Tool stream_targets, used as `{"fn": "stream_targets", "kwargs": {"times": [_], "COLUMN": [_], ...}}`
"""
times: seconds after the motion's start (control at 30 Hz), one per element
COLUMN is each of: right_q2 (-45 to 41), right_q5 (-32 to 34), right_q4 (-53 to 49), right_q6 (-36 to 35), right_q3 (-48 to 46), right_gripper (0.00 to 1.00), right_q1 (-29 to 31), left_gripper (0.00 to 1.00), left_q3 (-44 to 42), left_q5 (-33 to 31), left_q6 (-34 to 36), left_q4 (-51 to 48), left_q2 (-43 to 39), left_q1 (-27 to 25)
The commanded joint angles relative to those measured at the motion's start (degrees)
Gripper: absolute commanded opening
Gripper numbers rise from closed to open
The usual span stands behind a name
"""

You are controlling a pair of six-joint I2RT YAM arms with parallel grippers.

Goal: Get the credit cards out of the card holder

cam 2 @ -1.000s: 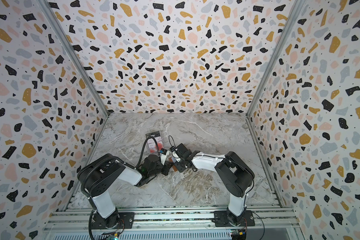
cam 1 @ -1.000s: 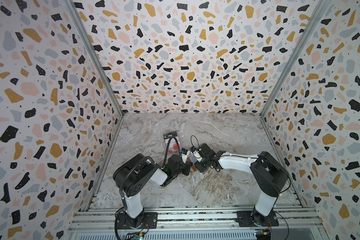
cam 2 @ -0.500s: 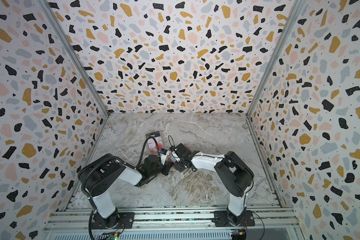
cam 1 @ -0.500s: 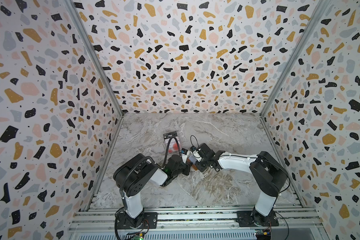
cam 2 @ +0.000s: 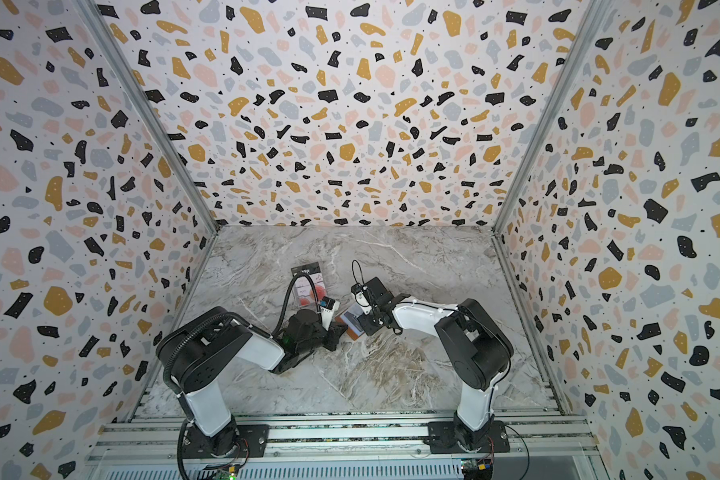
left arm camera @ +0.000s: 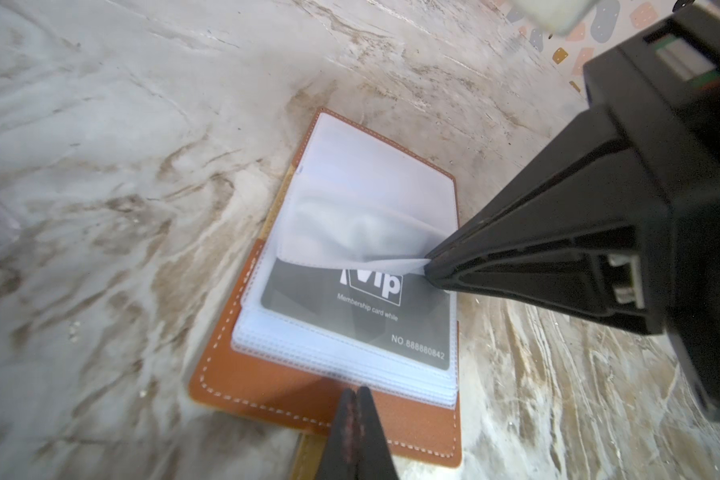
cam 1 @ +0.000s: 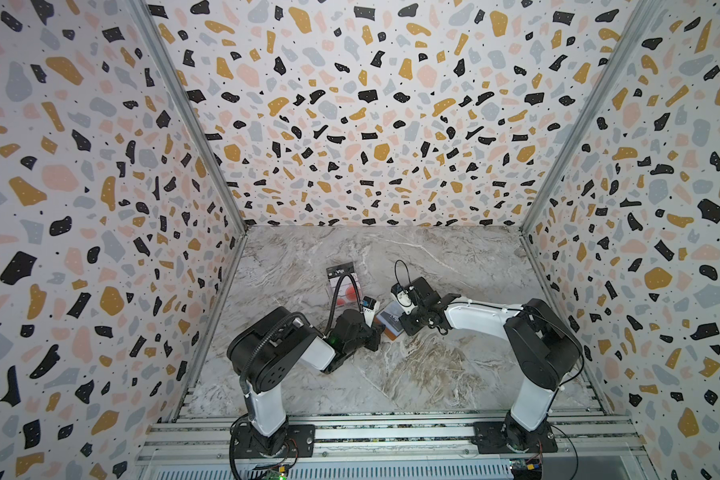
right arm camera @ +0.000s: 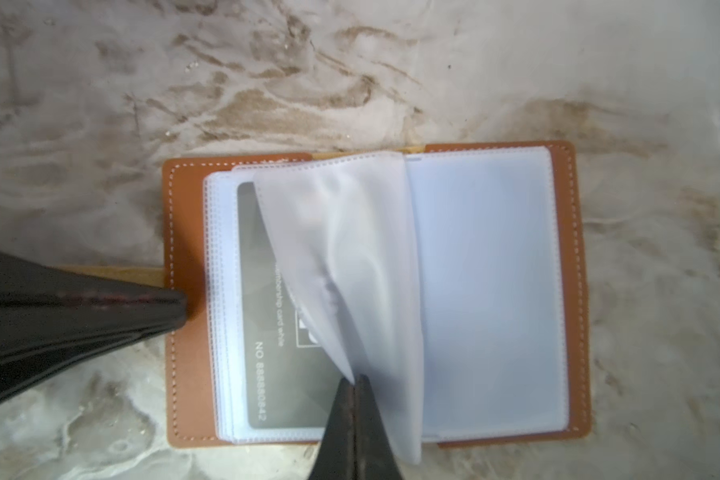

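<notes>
Black and pressed together, with nothing between the tips: found the left tool (left arm camera: 355, 392) so, nearest the rail (cam 1: 391, 432), set point-down on the outer leather flap of the card holder (left arm camera: 267, 399). Saw that tan-brown card holder lying open and flat on the marbled surface (cam 1: 412, 374), near the middle, between the two tools. Made out a stack of clear plastic sleeves (left arm camera: 341, 370) on the half touched by the left tool, and read white "Vip" lettering on a grey Vip card (left arm camera: 350, 320) lodged inside the topmost flat one. Just beyond, met the right tool (right arm camera: 355, 380) reaching in from the far side, clamped on the edge of one clear sleeve (right arm camera: 350, 249) and holding it raised and creased above the grey Vip card, partly covering it. Found a pale sleeve (right arm camera: 487, 270) lying flat on the other half of the holder. Farther back on the surface, made out a clear case (cam 1: 330, 297) with a dark card (cam 1: 341, 272) marked "Vip" and a white card (cam 1: 350, 293) with red circles; could not tell whether lying in it or on it. Beyond all, saw speckled terrazzo walls (cam 1: 350, 124) closing the space on three sides.
</notes>
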Motion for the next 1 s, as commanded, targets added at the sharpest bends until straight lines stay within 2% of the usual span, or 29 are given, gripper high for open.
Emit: {"fn": "stream_targets", "kwargs": {"times": [0.0, 0.4, 0.5, 0.6, 0.67, 0.73, 0.8, 0.87, 0.97], "right_q2": [-1.6, -0.4, 1.4, 2.8, 2.4, 1.3, 0.1, -1.0, 0.2], "right_q5": [2.4, 4.1, 8.5, 15.7, 16.7, 15.2, 11.0, 2.1, -8.7], "right_q4": [-0.9, -1.8, -3.4, -6.3, -7.3, -7.6, -7.4, -6.3, -6.2], "right_q6": [0.0, 1.0, 2.4, 3.9, 4.6, 5.3, 4.6, 1.9, 1.6], "right_q3": [2.2, 6.2, 7.8, 9.8, 10.3, 10.2, 10.1, 9.6, 10.5], "right_gripper": [0.00, 0.01, 0.07, 0.24, 0.34, 0.40, 0.44, 0.51, 0.55], "right_q1": [-1.1, -5.6, -6.4, -6.5, -6.9, -7.5, -7.8, -8.1, -9.0], "left_gripper": [0.00, 0.00, 0.00, 0.00, 0.01, 0.01, 0.02, 0.04, 0.05], "left_q3": [-1.1, -1.0, -0.7, -0.3, 0.2, 0.9, 1.5, 2.2, 4.0], "left_q5": [-0.9, -0.5, -0.7, -0.8, -1.1, -1.2, -1.5, -1.3, -0.7], "left_q6": [1.2, 1.8, 2.2, 2.4, 2.6, 2.9, 3.3, 3.4, 3.5], "left_q4": [-6.2, -7.1, -8.3, -9.6, -11.1, -12.5, -13.9, -14.8, -16.4], "left_q2": [2.3, 1.1, 0.4, -0.8, -1.8, -2.7, -3.8, -4.9, -5.8], "left_q1": [-0.2, -0.2, -0.2, -0.2, -0.2, -0.2, -0.2, -0.2, -0.2]}}
